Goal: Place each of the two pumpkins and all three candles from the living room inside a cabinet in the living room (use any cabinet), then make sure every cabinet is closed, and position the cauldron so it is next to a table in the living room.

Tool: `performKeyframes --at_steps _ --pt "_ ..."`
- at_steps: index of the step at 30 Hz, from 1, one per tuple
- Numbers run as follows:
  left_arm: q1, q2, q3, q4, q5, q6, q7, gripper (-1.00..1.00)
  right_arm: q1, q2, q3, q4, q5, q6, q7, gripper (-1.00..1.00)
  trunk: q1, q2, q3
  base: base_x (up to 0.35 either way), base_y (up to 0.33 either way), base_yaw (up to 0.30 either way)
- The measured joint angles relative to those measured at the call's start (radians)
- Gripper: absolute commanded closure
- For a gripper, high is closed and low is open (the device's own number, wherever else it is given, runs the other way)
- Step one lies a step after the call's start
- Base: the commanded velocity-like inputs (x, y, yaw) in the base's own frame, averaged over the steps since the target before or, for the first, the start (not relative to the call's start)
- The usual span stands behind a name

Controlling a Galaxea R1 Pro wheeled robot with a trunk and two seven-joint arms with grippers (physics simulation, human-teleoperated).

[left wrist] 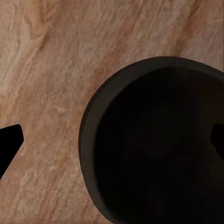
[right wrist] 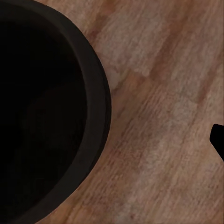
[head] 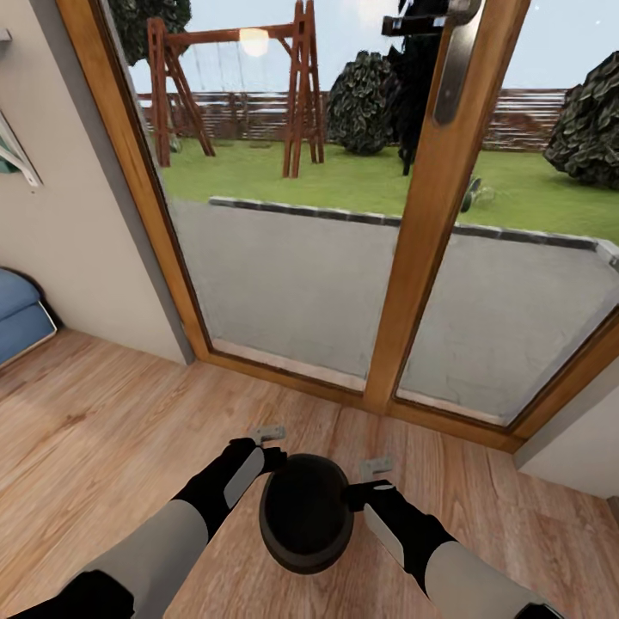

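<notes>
A: Which step is this? I see the cauldron point(head: 306, 514) low and centre in the head view, on the wooden floor point(head: 112, 430) just inside the glass doors point(head: 361, 258); the left gripper point(head: 273, 447) sits at its upper-left rim and the right gripper point(head: 365, 481) at its right rim.

B: I judge it the cauldron step: a two-armed hold on the pot, so it can go beside the table; no table shows here, so the next move calls for a firm grip on both sides, then a turn away from the doors.

A: Are the fingers clenched on the rim?

B: I cannot tell; in each wrist view the rim lies between dark tips set wide apart, but contact is unclear.

A: And its pose?

B: Upright, mouth facing up; it is round, so it has no long axis across the floor.
</notes>
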Motion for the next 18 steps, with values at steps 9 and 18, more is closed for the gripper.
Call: performKeyframes --at_steps 9,18 --pt "0.0 0.001 -0.001 0.002 -0.003 0.0 0.0 -1.0 -0.001 0.0 0.0 0.001 0.0 -0.003 0.0 -1.0 0.035 -0.063 -0.028 0.0 0.0 0.0" --pt "0.002 0.001 -0.003 0.118 -0.006 -0.028 0.0 -1.0 -0.006 0.002 0.0 -0.002 0.0 -0.002 0.0 -1.0 0.069 -0.126 -0.056 0.0 0.0 0.0"
